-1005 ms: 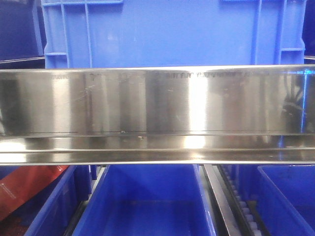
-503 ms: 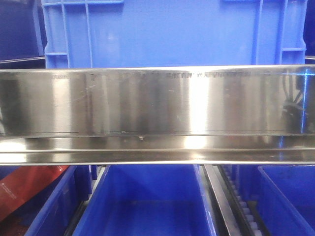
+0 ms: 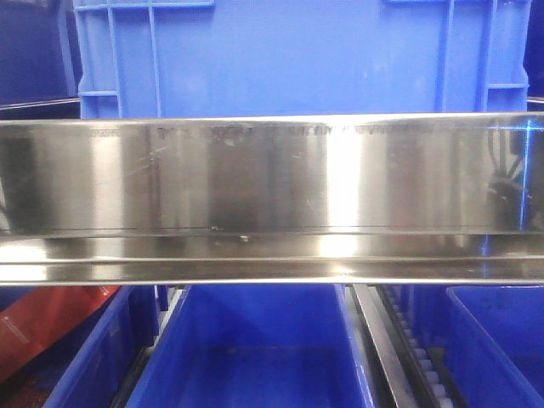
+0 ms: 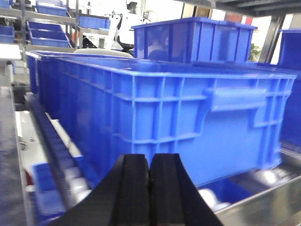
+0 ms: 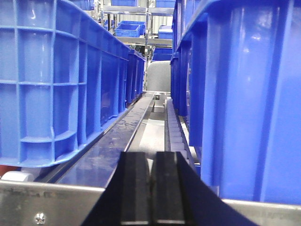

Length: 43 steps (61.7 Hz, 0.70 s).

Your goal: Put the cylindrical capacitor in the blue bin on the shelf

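Front view: we saw the shelf's wide steel beam (image 3: 272,200) spanning the frame, one blue bin (image 3: 297,55) standing above it and more bins (image 3: 255,348) below, roller rails (image 3: 416,357) between them. Left wrist view: the left pincer (image 4: 149,188) had its black fingers pressed together, nothing between them, facing the ribbed side wall of a long blue bin (image 4: 188,122). Right wrist view: the right pincer (image 5: 151,188) was likewise closed and empty, aimed down a steel rail (image 5: 117,141) between two rows of bins. We found no capacitor in any view.
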### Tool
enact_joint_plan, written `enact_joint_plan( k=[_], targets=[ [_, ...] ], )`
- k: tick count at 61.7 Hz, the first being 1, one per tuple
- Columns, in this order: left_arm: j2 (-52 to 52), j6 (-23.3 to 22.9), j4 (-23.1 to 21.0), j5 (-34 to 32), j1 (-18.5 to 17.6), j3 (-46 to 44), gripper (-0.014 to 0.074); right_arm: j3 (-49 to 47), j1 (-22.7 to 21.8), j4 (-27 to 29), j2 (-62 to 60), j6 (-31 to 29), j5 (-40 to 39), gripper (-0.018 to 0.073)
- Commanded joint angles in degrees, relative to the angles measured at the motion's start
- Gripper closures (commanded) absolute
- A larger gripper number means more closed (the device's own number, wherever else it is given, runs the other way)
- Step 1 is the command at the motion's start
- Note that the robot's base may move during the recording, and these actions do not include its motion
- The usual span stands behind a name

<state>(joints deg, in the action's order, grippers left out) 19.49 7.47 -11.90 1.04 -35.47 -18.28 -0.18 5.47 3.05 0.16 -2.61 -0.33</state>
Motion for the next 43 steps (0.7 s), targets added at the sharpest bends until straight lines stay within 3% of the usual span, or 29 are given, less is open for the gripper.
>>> enact_joint_plan(
  k=[1, 12, 18, 23, 29, 40, 43],
  targets=[
    [-1.9, -0.1, 4.4, -1.0, 2.9, 1.5, 0.0707, 0.2, -0.4, -0.5, -0.2, 0.3, -1.4, 0.0724],
    [-8.6, -0.6, 6.7, -0.2, 14.6, 7.1, 0.0707, 0.2, -0.4, -0.5, -0.2, 0.3, -1.4, 0.0724],
    [-13.4, -7.8, 12.3, 0.2, 21.8, 10.5, 0.0707, 0.2, -0.4, -0.5, -0.2, 0.3, -1.4, 0.0724],
    [-17.8, -9.2, 13.9, 0.2, 25.8, 12.8, 0.0707, 0.2, -0.4, -0.5, -0.2, 0.3, -1.4, 0.0724],
    [-19.5, -9.2, 13.9, 0.1, 27.9, 15.5, 0.0707, 0.2, -0.4, -0.5, -0.2, 0.3, -1.4, 0.0724],
    [-19.5, -9.2, 13.9, -2.2, 27.0, 18.3, 0.0707, 0.2, -0.4, -0.5, -0.2, 0.3, -1.4, 0.0724],
    [-19.5, -9.2, 13.9, 0.3, 26.5, 18.3, 0.0707, 0.2, -0.4, -0.5, -0.2, 0.3, -1.4, 0.0724]
  ],
)
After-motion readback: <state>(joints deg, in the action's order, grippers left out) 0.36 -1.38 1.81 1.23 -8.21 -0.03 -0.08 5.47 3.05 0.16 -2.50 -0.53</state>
